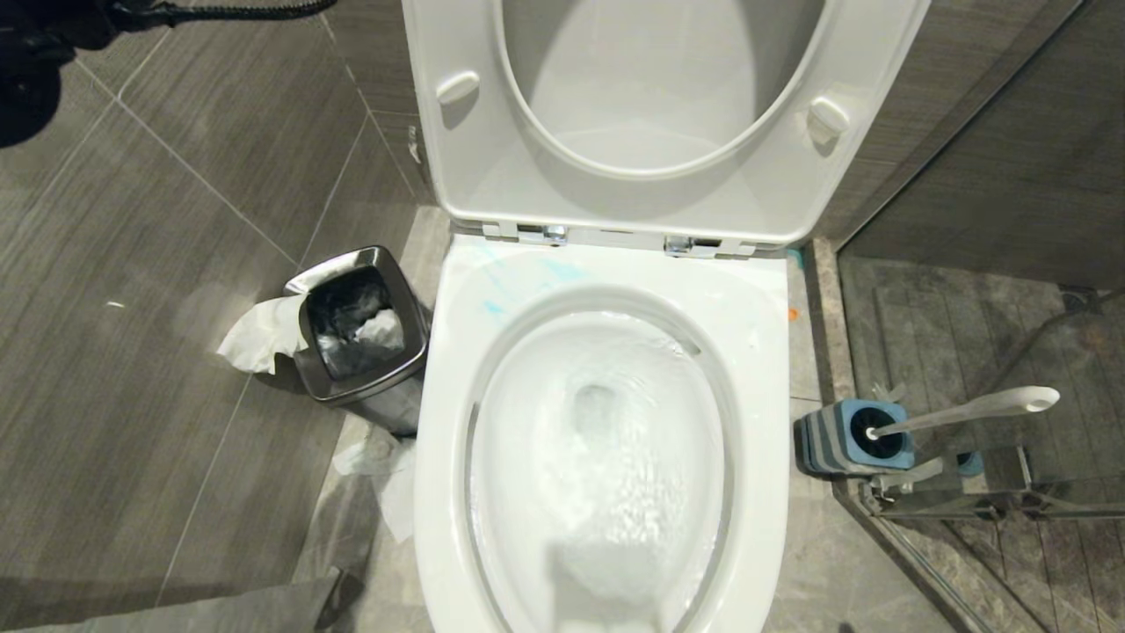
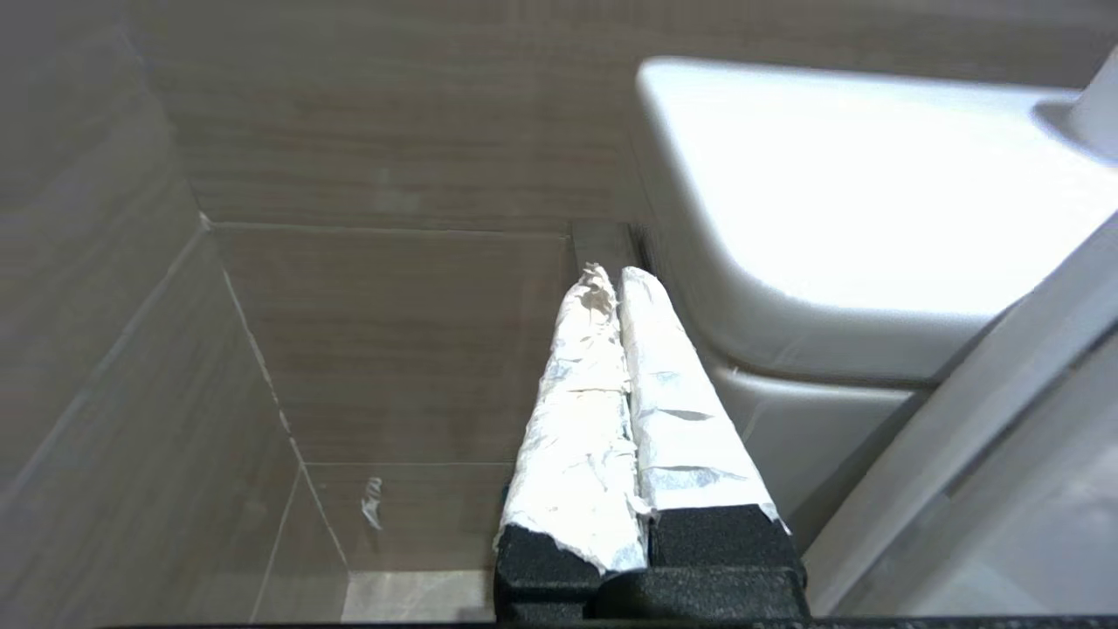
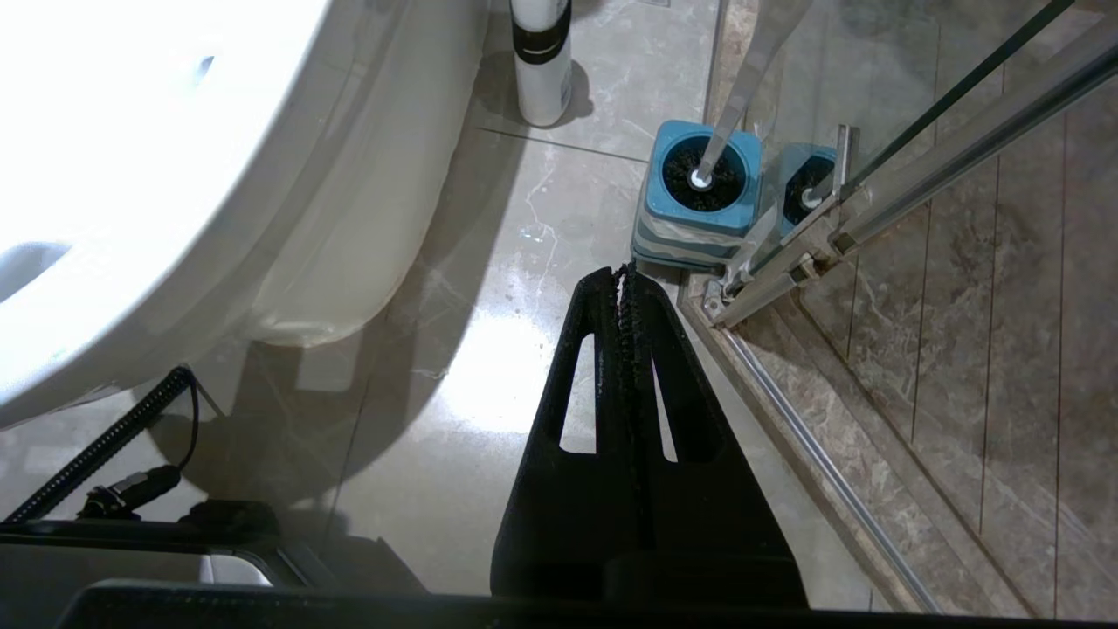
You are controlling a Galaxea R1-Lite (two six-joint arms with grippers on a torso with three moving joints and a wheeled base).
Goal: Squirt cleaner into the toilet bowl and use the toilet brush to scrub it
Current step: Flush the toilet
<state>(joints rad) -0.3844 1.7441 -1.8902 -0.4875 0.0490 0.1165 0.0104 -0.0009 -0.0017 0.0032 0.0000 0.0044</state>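
The white toilet bowl (image 1: 758,352) fills the middle of the head view, seat and lid up, water swirling and foaming inside. Faint turquoise streaks of cleaner (image 1: 494,308) mark the rear left of the rim. The toilet brush (image 1: 967,411) stands in its grey, blue-topped holder (image 1: 839,440) on the floor right of the bowl. My right gripper (image 3: 624,271) hangs shut and empty above the floor, just short of the holder (image 3: 699,218). My left gripper (image 2: 611,273), fingers wrapped in white tape, is shut on nothing beside the white tank (image 2: 856,201). Neither gripper shows in the head view.
A square steel waste bin (image 1: 360,325) with paper in it stands left of the bowl, crumpled tissue (image 1: 259,334) beside it. A glass shower door (image 1: 1011,308) with a metal frame runs right behind the brush holder. A white bottle (image 3: 540,61) stands on the floor by the toilet base.
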